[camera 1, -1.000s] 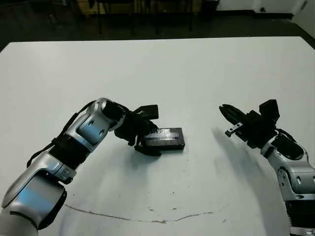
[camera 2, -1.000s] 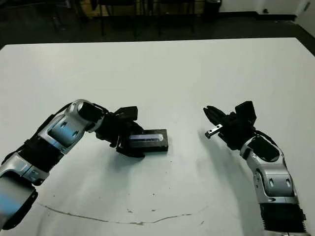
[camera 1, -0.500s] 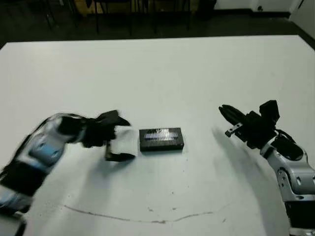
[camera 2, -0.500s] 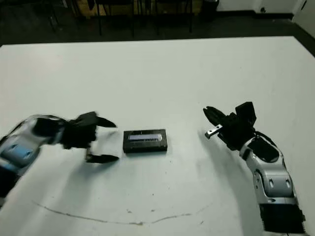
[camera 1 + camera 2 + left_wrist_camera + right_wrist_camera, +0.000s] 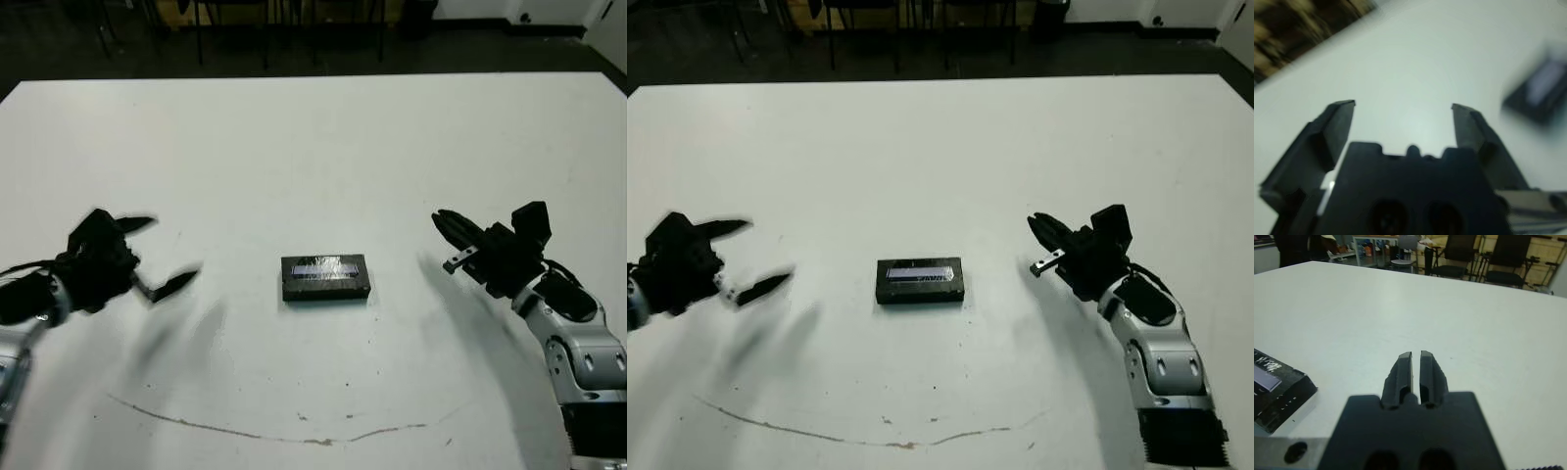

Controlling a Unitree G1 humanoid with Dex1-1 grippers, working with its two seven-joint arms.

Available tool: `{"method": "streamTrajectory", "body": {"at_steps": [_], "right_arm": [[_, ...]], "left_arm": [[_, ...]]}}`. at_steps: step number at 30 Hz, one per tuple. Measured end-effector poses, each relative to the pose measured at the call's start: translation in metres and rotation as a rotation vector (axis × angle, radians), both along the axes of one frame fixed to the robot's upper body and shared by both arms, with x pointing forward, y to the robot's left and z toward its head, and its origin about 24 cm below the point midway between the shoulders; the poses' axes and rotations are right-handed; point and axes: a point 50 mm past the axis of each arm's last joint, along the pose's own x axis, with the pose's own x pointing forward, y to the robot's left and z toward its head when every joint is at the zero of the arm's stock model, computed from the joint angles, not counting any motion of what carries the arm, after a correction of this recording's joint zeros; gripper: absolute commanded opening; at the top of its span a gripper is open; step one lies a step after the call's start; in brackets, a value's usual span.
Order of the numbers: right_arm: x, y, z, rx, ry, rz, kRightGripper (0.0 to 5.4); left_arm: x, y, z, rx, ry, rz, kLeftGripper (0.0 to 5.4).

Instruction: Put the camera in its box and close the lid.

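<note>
With lid (image 5: 325, 267) on box (image 5: 326, 289) (table (image 5: 323, 137) bare around), left fingers (image 5: 1337, 128) spread, right fingers (image 5: 1403, 369) clenched.

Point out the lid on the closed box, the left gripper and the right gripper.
lid (image 5: 325, 267), left eye view, on its silvery-blue strip.
left gripper (image 5: 165, 253), left eye view, midway between fingertips.
right gripper (image 5: 1416, 354), right wrist view, midway between fingertips.

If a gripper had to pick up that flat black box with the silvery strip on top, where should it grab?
Probably across the two long side edges of the flat black closed box, coming down from above: it lies flat on the white table, low and narrow, with clear space around.
</note>
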Motion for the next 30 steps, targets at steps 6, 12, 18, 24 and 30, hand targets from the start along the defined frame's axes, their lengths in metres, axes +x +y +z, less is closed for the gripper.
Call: {"method": "streamTrajectory", "body": {"at_steps": [6, 12, 18, 24, 30], "right_arm": [[0.001, 0.001, 0.001, -0.010, -0.007, -0.010, 0.00], [0.001, 0.004, 0.001, -0.020, -0.010, -0.008, 0.00], [-0.001, 0.009, 0.004, -0.022, -0.028, 0.001, 0.00], [-0.005, 0.010, 0.000, -0.010, -0.016, -0.004, 0.00], [-0.007, 0.014, -0.004, 0.040, -0.004, 0.000, 0.00]], "left_arm": [[0.001, -0.063, 0.015, -0.182, -0.058, 0.009, 2.81], [-0.001, -0.135, 0.010, -0.252, 0.028, -0.195, 1.67], [-0.002, -0.161, -0.015, -0.225, 0.168, -0.230, 0.51], [-0.004, -0.155, -0.041, -0.093, 0.308, -0.175, 0.02], [-0.005, -0.151, -0.055, -0.043, 0.351, -0.118, 0.02]]}}
